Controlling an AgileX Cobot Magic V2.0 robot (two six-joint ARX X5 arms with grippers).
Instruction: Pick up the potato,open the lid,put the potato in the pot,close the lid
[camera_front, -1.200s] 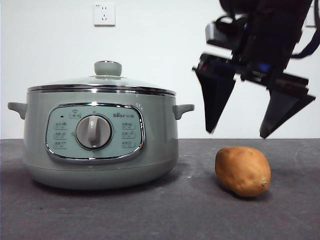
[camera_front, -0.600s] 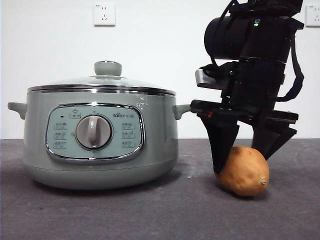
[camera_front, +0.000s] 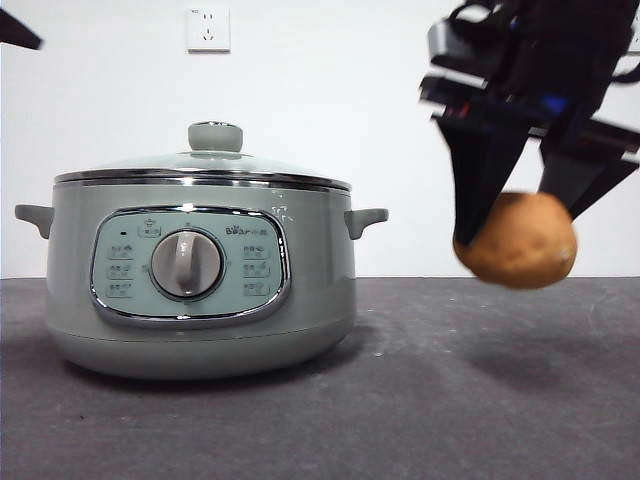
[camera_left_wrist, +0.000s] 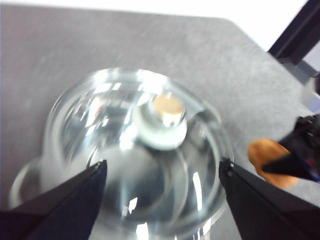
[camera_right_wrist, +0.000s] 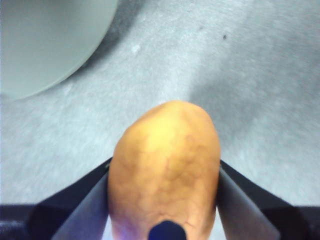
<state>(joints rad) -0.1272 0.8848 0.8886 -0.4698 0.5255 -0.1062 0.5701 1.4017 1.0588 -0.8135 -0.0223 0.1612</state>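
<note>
you are looking at the potato hanging in the air to the right of the pot, clear of the dark worktop, which is carrying its shadow. its long axis is lying roughly level and crosswise in the front view; in the right wrist view it is running straight out from the camera, rounded end away. the nub is not showing clearly in any view. the right claw is clamped on the potato, one jaw pressing each long side, and the upper part of the potato is hiding behind the jaws in the front view. the lid is sitting on the pot, knob up. your left claw is hovering up and to the left of the lid with jaws open, not yet at the knob; that view is blurred.
</note>
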